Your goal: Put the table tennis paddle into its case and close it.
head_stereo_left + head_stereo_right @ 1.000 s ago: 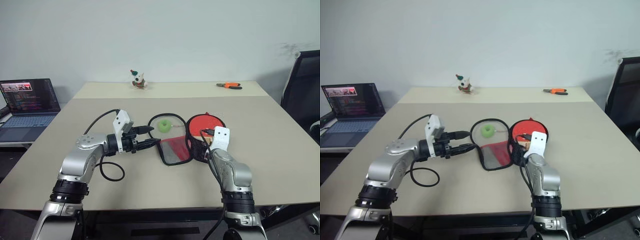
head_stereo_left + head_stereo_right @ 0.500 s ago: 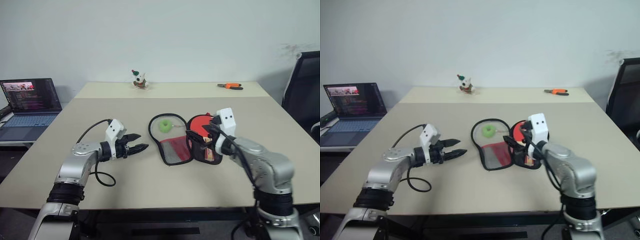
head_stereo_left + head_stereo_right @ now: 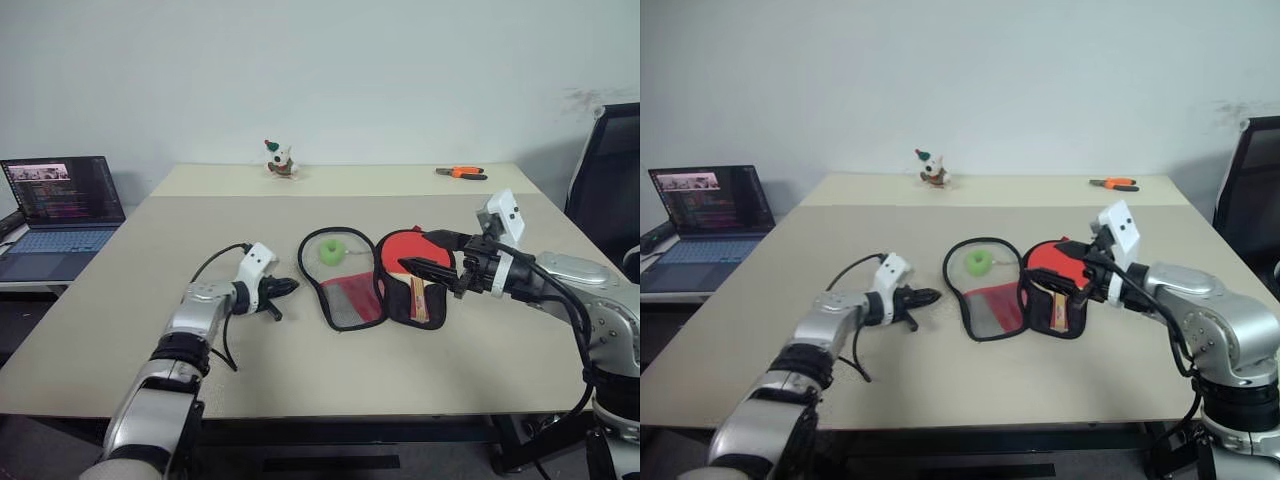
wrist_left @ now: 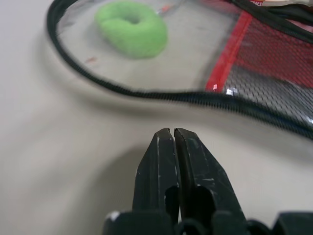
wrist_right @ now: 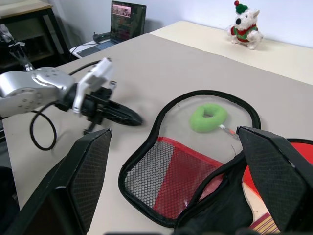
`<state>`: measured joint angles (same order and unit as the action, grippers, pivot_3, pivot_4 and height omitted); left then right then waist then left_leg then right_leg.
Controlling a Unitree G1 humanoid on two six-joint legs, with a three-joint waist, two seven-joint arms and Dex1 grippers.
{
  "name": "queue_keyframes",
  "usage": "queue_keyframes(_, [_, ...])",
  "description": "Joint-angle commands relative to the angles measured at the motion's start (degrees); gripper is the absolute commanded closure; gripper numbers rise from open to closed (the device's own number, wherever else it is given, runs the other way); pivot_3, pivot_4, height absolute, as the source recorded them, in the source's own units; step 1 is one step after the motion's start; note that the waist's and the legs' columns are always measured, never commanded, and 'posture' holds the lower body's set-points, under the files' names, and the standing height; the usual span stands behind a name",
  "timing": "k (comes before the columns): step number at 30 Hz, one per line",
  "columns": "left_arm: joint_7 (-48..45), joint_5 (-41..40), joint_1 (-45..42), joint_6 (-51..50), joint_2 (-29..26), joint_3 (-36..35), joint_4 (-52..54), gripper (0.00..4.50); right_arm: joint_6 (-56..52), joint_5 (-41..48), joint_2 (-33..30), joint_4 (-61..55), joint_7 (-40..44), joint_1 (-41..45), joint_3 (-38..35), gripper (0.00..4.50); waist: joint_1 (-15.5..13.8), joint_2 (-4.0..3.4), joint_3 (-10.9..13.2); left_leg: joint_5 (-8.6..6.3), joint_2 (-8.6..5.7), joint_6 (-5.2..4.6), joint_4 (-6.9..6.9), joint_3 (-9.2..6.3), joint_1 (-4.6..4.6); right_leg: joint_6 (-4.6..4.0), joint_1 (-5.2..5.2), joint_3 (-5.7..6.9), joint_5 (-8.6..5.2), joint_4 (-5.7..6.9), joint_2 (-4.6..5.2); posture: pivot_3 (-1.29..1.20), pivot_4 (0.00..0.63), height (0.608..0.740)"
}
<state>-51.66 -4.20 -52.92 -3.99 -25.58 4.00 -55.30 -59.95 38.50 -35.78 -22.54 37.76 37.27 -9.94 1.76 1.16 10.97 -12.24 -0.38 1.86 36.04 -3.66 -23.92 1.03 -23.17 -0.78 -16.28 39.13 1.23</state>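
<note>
Two halves of the case (image 3: 345, 275) lie spread open on the table (image 3: 300, 370), with the paddle (image 3: 412, 262) on the right half. Its long axis runs from 12 to 6 in the head view: red face at 12, wooden handle at 6, toward the robot. A green ring (image 3: 329, 250) sits on the left, mesh half. The left gripper (image 3: 285, 287) is pinched fully together, holding nothing, its tips just off the case's black rim; the case lies at its 3 o'clock. The right gripper (image 3: 420, 253) is spread wide and empty, hovering above the paddle's face, fingers pointing toward 9.
</note>
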Motion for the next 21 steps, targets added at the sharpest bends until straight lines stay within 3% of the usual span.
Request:
queue_keyframes(1, [1.34,1.69,-3.03,3.08,1.3,-0.11,-4.75,4.46,1.78,0.9,-1.9,-2.1,1.15,-0.97,-0.58,0.0,0.01,0.0,0.0,0.0,0.0,0.0,0.0,0.01,0.0,0.0,0.0,-0.01,0.0,0.0,0.0,0.0,0.15,0.74])
queue_keyframes(12, [1.39,1.74,-13.47,6.51,6.81,-2.2,-11.98,4.46,2.57,0.96,-5.86,-1.76,0.92,-4.19,-2.97,0.0,-0.09,0.05,0.03,0.0,-0.04,-0.01,0.05,0.0,-0.05,0.03,0.0,0.01,0.01,0.01,0.0,0.0,0.15,0.74])
queue_keyframes(21, [2.43,1.27,-23.93,8.28,16.56,-4.52,-15.57,4.46,1.99,0.15,-10.66,0.91,0.11,-5.55,-4.9,0.0,-0.12,0.1,0.03,0.0,-0.08,-0.01,0.05,0.04,-0.06,0.05,0.0,0.0,0.02,-0.02,0.02,0.0,0.15,0.74])
